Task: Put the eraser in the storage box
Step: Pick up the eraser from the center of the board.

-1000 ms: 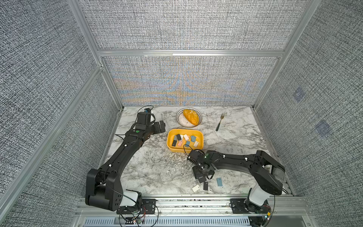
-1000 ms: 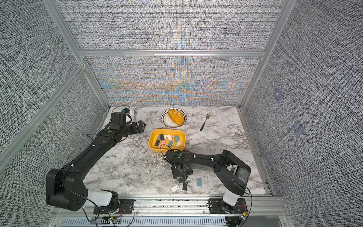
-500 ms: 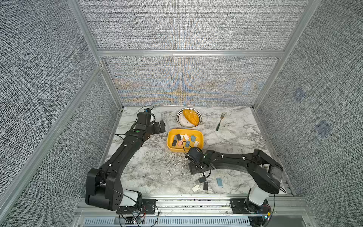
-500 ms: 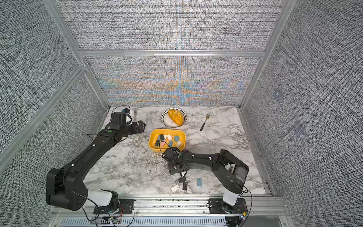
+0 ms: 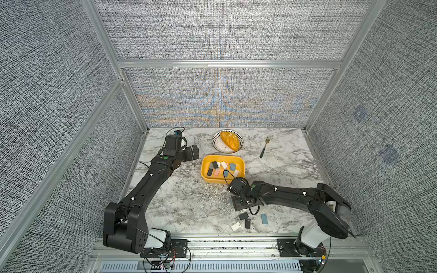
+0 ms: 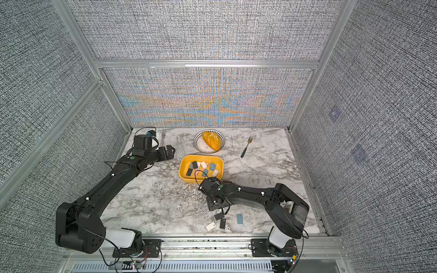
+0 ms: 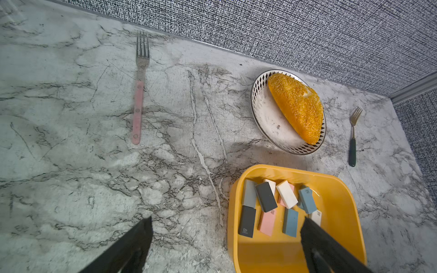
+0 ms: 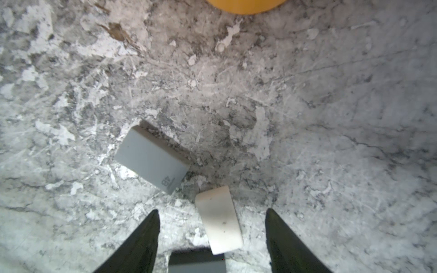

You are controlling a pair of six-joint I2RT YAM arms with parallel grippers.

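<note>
Count: two metal forks [image 7: 138, 99], one round white patterned-rim plate [image 7: 267, 118], one orange bread roll [image 7: 295, 106], one shallow yellow plastic tub [image 7: 343, 212], roughly ten small rectangular erasers [image 7: 266, 197] in it, at least four loose erasers [image 5: 264, 219] on the marble table [image 5: 179, 208].

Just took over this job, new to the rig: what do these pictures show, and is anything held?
Two black robot arms with two-finger grippers stand at a marble table. The wide pictures look down from overhead; the close-ups come from wrist cameras. On it: the yellow storage box holding erasers, a plate with bread, a green-handled fork, a pink-handled fork, loose erasers near the front edge. The left gripper is open and empty. The right gripper is open, a white eraser on the table showing between its fingers; nothing is held.
</note>
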